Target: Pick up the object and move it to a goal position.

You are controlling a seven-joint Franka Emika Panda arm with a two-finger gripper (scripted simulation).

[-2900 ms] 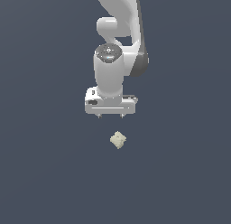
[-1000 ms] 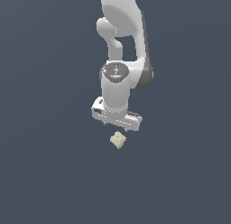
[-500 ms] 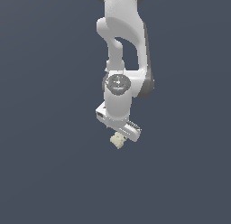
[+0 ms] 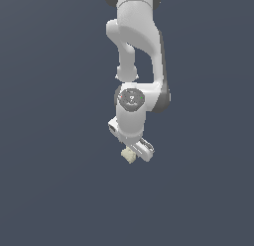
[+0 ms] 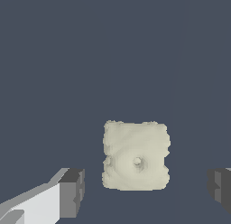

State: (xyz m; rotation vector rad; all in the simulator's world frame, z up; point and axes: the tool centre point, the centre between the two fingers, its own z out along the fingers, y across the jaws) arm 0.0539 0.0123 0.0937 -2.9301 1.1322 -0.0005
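Straddling the object [image 5: 136, 156], gripper [image 5: 146, 187] spread wide, fingers [image 5: 72, 193] apart from it, plain dark surface [image 4: 59, 190] around

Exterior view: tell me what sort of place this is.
Likely a bare simulated test scene, not a real room: flat, featureless dark blue-grey ground, a plain white arm, and one lumpy cream object between the open fingers.

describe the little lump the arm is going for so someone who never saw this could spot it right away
Start at the big white robot arm hanging down the middle of the plain dark blue-grey scene and follow it to the tool at its lower end. The object sits right at the tool's tip: a small cream-beige, lumpy, roughly cube-shaped chunk. It is the only loose thing and the only cream-beige one.
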